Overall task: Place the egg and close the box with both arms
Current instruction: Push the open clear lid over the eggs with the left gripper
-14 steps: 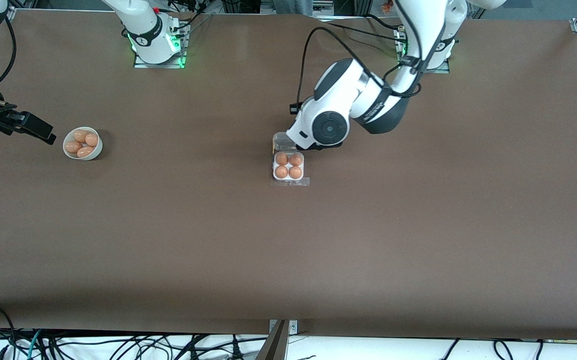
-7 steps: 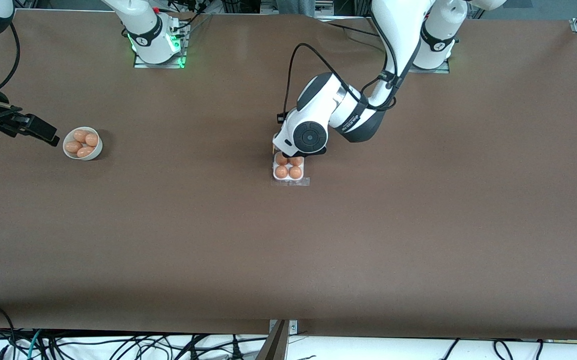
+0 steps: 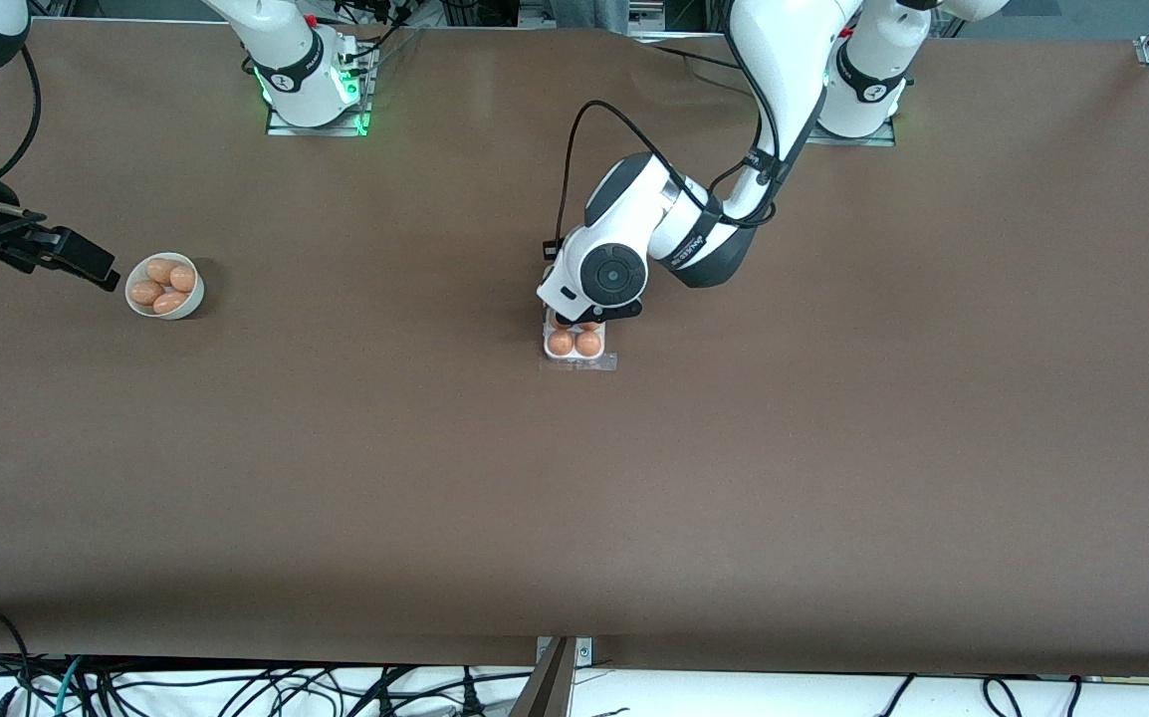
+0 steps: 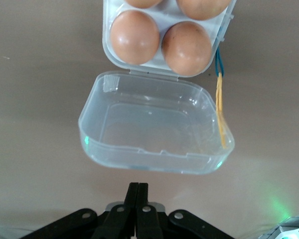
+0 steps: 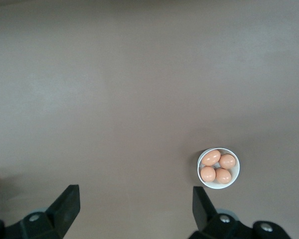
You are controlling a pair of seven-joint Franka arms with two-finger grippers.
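Four eggs fill the box (image 4: 164, 37) mid-table, lid (image 4: 154, 127) open. The left gripper (image 4: 138, 209), fingers pressed together, sits by the lid; best to push it over gently. The right gripper (image 5: 134, 204) waits spread near the bowl (image 5: 219, 168).

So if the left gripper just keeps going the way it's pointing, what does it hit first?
Most likely the open clear lid of the box. The left gripper, fingers shut, points at the lid's free edge, with the eggs past the hinge. How much gap remains is unclear.
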